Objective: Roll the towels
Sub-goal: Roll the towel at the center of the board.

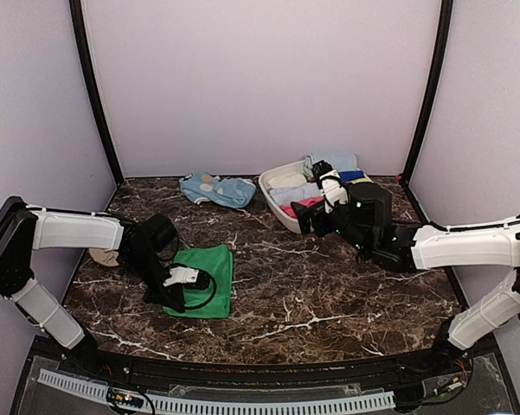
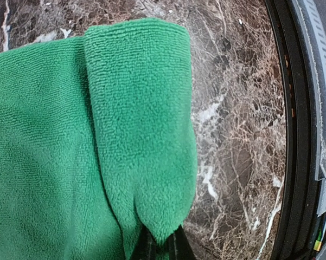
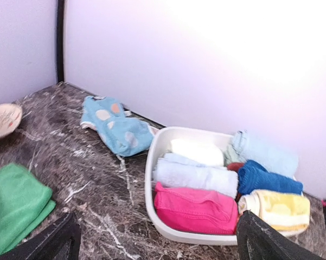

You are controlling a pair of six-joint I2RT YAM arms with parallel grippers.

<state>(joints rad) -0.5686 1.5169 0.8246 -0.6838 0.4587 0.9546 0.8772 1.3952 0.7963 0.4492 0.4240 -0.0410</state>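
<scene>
1. Green towel (image 2: 70,151): plain bright green terry, lying on the marble table (image 1: 311,294) at the left front. One edge is turned over onto the body as a single flap. The flap's near corner is nipped by the left gripper (image 2: 161,246).
2. Left gripper: closed on that corner. Only its dark tips show, at the bottom of the wrist view.
3. Step in hand, as judged: the first turn of the roll.
   - Keep the pinch firm and carry the flap across the cloth, low and square to the far edge, so the turns stack evenly.
   - The flap's far end is unheld and will likely lag, which would skew the roll into a cone.
   - The flat part may slide on the smooth marble rather than wind up, so a second hold on it would help.
4. Right gripper (image 3: 163,238): jaws wide apart, holding nothing. It hovers just before the white tray (image 3: 152,179), well apart from the green towel.
5. White tray: back right, packed with rolled cloths.
   - Pink roll (image 3: 195,208) at the front.
   - Pale roll (image 3: 192,176) behind the pink one.
   - Dark blue roll (image 3: 268,176).
   - Pale yellow towel (image 3: 276,208) with white marks, rolled, at the near right corner.
6. Blue spotted cloth (image 3: 116,130): crumpled and unrolled, near the back wall, just left of the tray.
7. Tan disc (image 3: 2,119): at the left, near the left arm. Not a towel.
</scene>
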